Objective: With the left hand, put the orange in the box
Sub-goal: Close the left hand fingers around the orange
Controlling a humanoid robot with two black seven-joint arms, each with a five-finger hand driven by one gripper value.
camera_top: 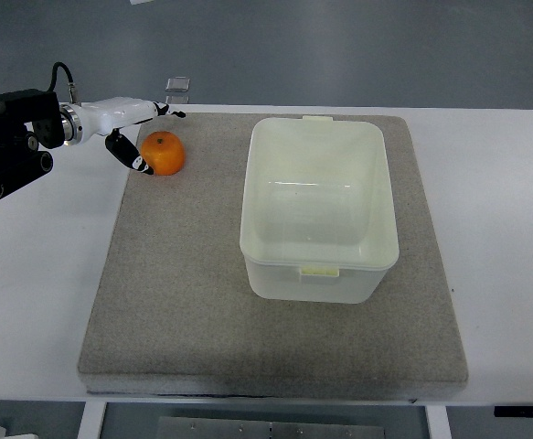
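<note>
While its fingers spread apart, the left robot hand (140,137) brackets the orange (163,153), thumb touching it.

White table (504,183), grey floor (339,46)

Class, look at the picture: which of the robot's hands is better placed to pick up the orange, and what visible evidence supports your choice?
Left. The left hand is already at the orange, fingers spread around its left side near the mat's far left corner. No right arm is in view. The box stands just to the right of the orange.
</note>
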